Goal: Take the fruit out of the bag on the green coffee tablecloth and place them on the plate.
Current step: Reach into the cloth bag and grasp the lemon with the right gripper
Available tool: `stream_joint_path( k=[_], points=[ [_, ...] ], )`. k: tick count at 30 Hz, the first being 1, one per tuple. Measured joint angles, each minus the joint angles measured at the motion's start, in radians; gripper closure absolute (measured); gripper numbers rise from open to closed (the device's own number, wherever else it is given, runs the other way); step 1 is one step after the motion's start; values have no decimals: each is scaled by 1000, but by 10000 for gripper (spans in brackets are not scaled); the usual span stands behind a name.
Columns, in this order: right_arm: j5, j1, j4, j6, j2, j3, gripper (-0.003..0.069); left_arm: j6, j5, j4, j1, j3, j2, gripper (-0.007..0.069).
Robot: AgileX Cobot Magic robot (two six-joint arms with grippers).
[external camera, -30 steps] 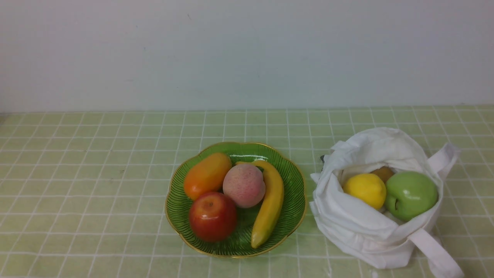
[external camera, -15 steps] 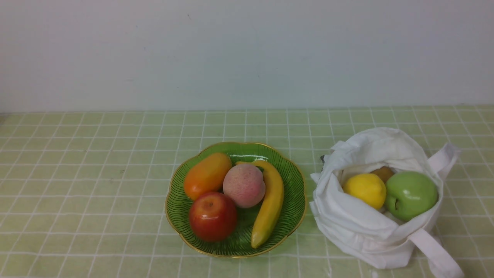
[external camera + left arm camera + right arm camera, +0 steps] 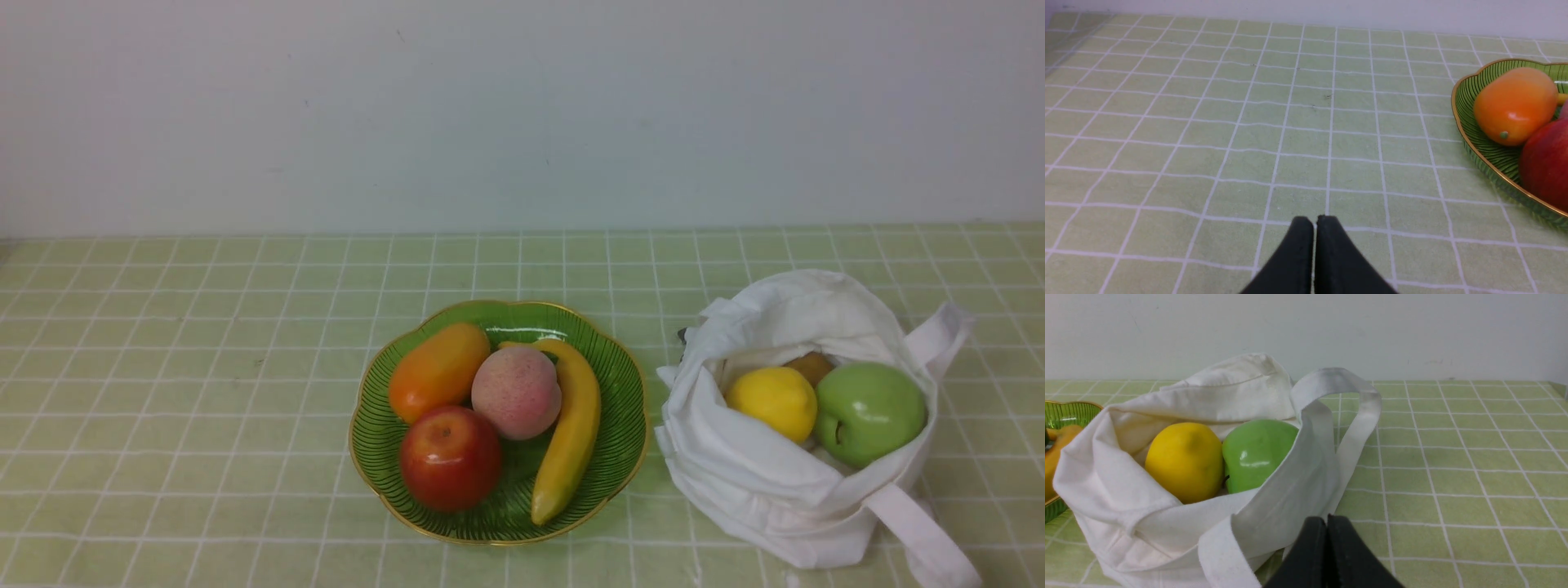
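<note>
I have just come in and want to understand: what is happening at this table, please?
Nothing is being handled now: the left gripper and the right gripper are both shut and hold nothing. The white bag lies open with a lemon, a green apple and a brown fruit inside. On the green plate are a mango-like fruit, a red apple, a peach and a banana.
</note>
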Motion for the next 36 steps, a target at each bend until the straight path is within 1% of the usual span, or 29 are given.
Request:
stream_joint_path(
  k=[17,19,21,22,23,24,25,27,33,35,36],
  points=[
    [-1,0,8,11,0,0,673,0,0,0,0,0,0,632],
    [-23,0,94,67,0,2,673,0,0,0,0,0,0,632],
    [-40,0,258,159,0,4,673,0,0,0,0,0,0,632],
    [-44,0,289,185,0,4,673,0,0,0,0,0,0,632],
    [-50,0,366,215,0,4,673,0,0,0,0,0,0,632],
    [-53,0,470,258,0,4,673,0,0,0,0,0,0,632],
    [-55,0,481,261,0,4,673,0,0,0,0,0,0,632],
    [-66,0,586,284,0,4,673,0,0,0,0,0,0,632],
    [-55,0,674,288,0,4,673,0,0,0,0,0,0,632],
    [-24,0,710,274,0,-3,673,0,0,0,0,0,0,632],
    [7,0,720,238,0,-26,673,0,0,0,0,0,0,632]
  ],
)
